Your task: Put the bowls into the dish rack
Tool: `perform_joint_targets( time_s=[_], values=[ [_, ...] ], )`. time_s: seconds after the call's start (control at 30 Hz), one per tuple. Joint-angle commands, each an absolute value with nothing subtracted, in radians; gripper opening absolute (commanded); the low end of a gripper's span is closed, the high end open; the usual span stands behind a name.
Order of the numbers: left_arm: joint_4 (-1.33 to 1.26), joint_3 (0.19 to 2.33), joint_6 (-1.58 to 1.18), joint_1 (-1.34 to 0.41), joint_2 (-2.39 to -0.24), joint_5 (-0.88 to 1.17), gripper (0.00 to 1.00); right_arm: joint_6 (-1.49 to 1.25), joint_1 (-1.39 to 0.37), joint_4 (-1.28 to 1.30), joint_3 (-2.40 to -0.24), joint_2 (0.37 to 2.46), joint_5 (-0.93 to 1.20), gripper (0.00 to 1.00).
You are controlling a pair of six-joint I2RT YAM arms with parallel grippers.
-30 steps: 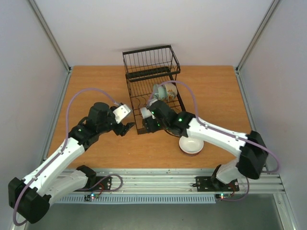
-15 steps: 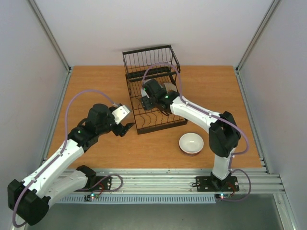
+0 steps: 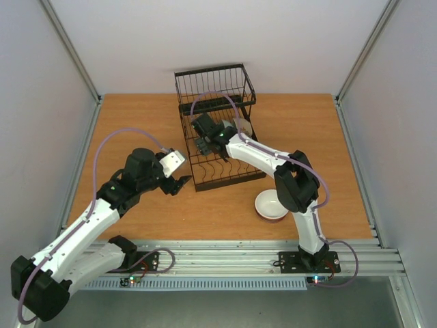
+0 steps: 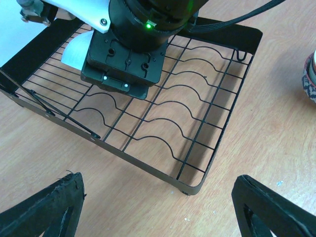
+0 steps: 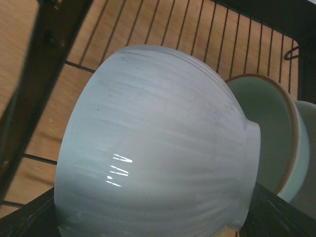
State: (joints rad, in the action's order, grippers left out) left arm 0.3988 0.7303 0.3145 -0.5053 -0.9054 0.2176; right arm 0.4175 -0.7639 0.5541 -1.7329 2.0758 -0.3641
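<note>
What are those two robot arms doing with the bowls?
They are putting bowls into the black dish rack. The right gripper is reaching over the rack and holding a pale bowl on its side, next to two bowls already standing in there. The left gripper is open and empty, waiting just beside the rack. A stack of bowls sits on the table, not yet loaded.

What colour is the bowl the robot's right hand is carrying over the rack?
White, faintly streaked and glossy; the right wrist view shows it best.
</note>
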Motion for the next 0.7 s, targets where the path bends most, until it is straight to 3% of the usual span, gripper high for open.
perform_joint_targets(
  time_s=[0.0,0.5,0.57,0.63,0.67],
  values=[
    [0.346,0.714,0.321,-0.503,-0.896,0.23,0.82,0.469,-0.761,0.534,-1.797,2.101,-0.494,0.05],
    [0.345,0.708,0.328,-0.503,-0.902,0.234,0.83,0.498,-0.759,0.538,-1.859,2.217,-0.551,0.1],
    [0.346,0.707,0.329,-0.503,-0.902,0.237,0.83,0.494,-0.759,0.549,-1.873,2.225,-0.562,0.23],
    [0.348,0.707,0.329,-0.503,-0.903,0.243,0.83,0.491,-0.759,0.554,-1.876,2.229,-0.587,0.46],
    [0.348,0.707,0.331,-0.503,-0.903,0.246,0.83,0.492,-0.76,0.548,-1.873,2.225,-0.603,0.52]
  ],
)
